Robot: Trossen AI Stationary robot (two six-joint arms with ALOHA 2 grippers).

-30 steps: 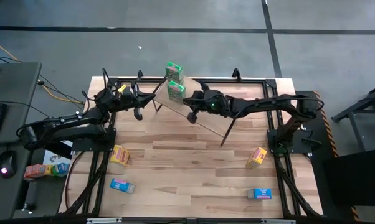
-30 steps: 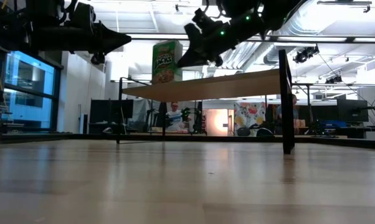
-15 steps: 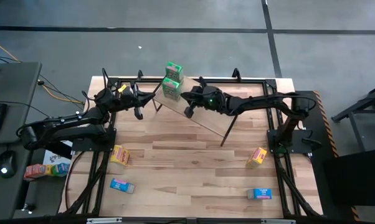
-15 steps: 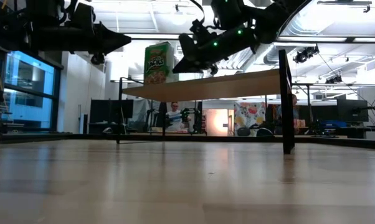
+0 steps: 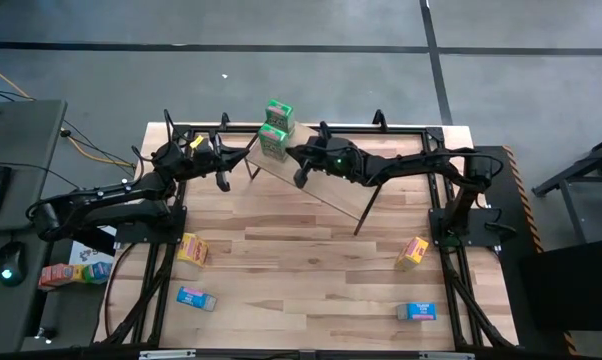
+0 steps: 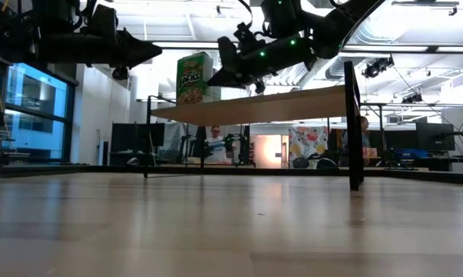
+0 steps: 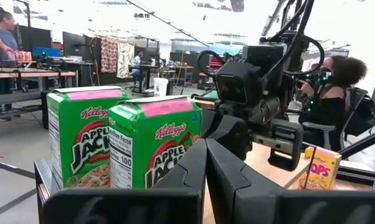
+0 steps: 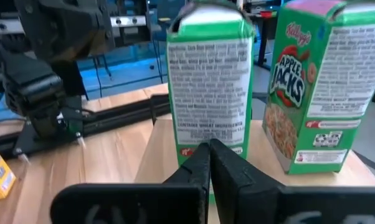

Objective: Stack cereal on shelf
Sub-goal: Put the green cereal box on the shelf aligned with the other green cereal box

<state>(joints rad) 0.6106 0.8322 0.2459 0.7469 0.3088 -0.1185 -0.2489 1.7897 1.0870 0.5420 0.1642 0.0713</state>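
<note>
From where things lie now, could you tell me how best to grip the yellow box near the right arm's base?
The yellow box stands upright and skewed on the table. Come straight down from above, turn the jaws to its tilt, and close across its broad front and back faces; nothing crowds it.

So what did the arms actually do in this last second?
The right pincer slid one green cereal box along the shelf, up next to the other green box. Its fingers look shut, behind the box. The left pincer and the boxes on the table stayed put.
</note>
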